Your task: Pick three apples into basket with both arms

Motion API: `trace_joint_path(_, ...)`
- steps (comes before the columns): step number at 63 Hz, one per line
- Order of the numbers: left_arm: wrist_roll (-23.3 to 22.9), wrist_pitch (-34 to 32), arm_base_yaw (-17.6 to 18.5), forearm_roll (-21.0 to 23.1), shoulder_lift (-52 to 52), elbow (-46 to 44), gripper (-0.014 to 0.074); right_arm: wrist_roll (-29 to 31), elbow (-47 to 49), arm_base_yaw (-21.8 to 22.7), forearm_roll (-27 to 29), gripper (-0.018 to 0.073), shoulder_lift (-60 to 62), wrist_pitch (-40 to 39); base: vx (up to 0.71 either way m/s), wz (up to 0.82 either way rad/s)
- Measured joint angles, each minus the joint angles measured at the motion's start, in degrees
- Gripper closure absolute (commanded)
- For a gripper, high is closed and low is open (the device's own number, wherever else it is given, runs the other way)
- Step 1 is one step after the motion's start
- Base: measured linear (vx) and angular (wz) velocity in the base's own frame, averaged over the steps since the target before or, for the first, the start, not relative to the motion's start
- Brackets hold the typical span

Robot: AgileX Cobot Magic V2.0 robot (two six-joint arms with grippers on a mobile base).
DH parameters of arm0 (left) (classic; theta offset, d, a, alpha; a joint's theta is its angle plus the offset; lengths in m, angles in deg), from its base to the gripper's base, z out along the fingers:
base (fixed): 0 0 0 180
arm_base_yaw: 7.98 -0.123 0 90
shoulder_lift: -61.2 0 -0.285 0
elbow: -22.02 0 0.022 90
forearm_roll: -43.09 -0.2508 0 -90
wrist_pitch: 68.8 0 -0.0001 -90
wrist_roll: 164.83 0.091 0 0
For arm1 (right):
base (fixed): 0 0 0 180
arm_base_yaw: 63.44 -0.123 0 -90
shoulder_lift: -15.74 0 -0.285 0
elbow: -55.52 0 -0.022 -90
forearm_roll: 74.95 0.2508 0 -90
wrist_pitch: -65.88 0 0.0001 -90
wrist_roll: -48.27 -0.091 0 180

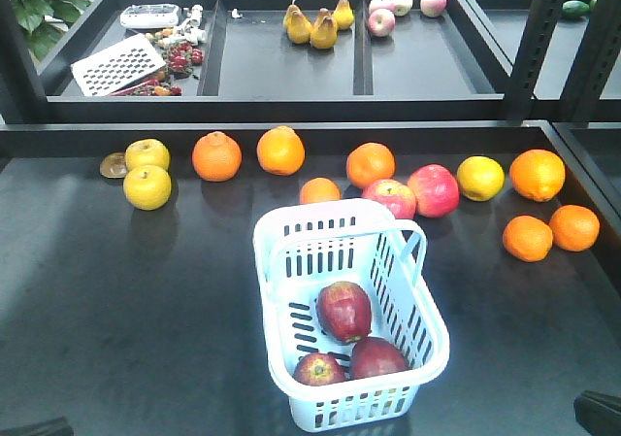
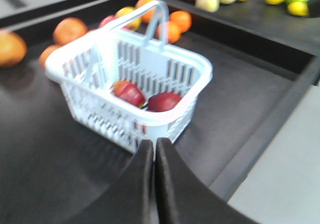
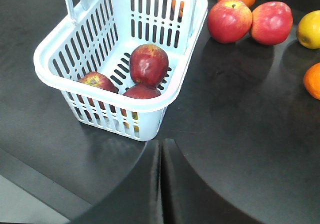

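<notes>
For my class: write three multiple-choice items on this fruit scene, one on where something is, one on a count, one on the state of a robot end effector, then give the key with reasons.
1. Where are the dark red apples?
A. In the basket
B. Beside the pears
C. On the table left of the basket

2. How many dark red apples are in the basket?
A. One
B. Two
C. Three

3. In the wrist views, how do the end effectors stand?
A. Both shut, holding nothing
B. Both wide open
C. Each gripping an apple

Key:
1 A: the apples lie on the floor of the basket.
2 C: the front and right wrist views show three.
3 A: the fingers of the left end effector and the right end effector meet, with nothing between them.
</notes>
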Motion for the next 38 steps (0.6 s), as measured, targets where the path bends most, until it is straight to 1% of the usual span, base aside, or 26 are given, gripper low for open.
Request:
trace_joint_path(1, -2.3, -0.6, 0.0, -1.4, 0.0, 0.7, 0.0603, 0.0, 0.0, 0.0, 0.0, 0.0565, 0.0, 0.0, 0.0, 0.0)
trace_joint_path(2, -3.9, -1.2, 0.0, -1.9, 0.0, 0.9, 0.0603, 0.0, 0.0, 0.0, 0.0, 0.0565, 0.0, 0.0, 0.0, 0.0)
trace_joint_path(6, -13.8, -4.2, 0.0, -7.2, 0.0, 3.3, 0.0603, 0.0, 0.0, 0.0, 0.0, 0.0565, 0.0, 0.0, 0.0, 0.0)
trace_joint_path(7, -17.0, -4.8, 0.0, -9.1, 0.0, 4.5, 0.0603, 0.0, 0.0, 0.0, 0.0, 0.0565, 0.0, 0.0, 0.0, 0.0)
trace_joint_path(9, -21.5, -6.5, 0.0, -12.3, 0.0, 5.5, 0.0603, 0.0, 0.0, 0.0, 0.0, 0.0565, 0.0, 0.0, 0.0, 0.0)
trace_joint_path(12, -30.3, -8.8, 0.0, -17.4, 0.0, 7.5, 0.0603, 0.0, 0.0, 0.0, 0.0, 0.0565, 0.0, 0.0, 0.0, 0.0)
trace_joint_path(16, -40.0, -10.6, 0.0, -24.5, 0.0, 9.8, 0.0603, 0.0, 0.0, 0.0, 0.0, 0.0565, 0.0, 0.0, 0.0, 0.0)
trace_joint_path(17, -41.7, -10.7, 0.0, -26.4, 0.0, 10.3, 0.0603, 0.0, 0.0, 0.0, 0.0, 0.0565, 0.0, 0.0, 0.0, 0.0)
trace_joint_path(18, -43.2, -10.9, 0.0, -26.9, 0.0, 10.7, 0.0603, 0.0, 0.0, 0.0, 0.0, 0.0565, 0.0, 0.0, 0.0, 0.0)
trace_joint_path(21, -48.1, -11.6, 0.0, -30.9, 0.0, 12.6, 0.0603, 0.0, 0.0, 0.0, 0.0, 0.0565, 0.0, 0.0, 0.0, 0.0)
trace_joint_path(24, -50.6, -12.3, 0.0, -33.4, -0.1, 14.4, 0.0603, 0.0, 0.0, 0.0, 0.0, 0.0565, 0.0, 0.0, 0.0, 0.0)
trace_joint_path(27, -51.8, -13.6, 0.0, -34.4, -0.2, 16.5, 0.0603, 0.0, 0.0, 0.0, 0.0, 0.0565, 0.0, 0.0, 0.0, 0.0)
trace_joint_path(32, -52.7, -15.9, 0.0, -35.0, -0.2, 19.2, 0.0603, 0.0, 0.0, 0.0, 0.0, 0.0565, 0.0, 0.0, 0.0, 0.0)
trace_joint_path(38, -52.9, -17.2, 0.0, -36.0, -0.2, 19.7, 0.0603, 0.0, 0.0, 0.0, 0.0, 0.0565, 0.0, 0.0, 0.0, 0.0)
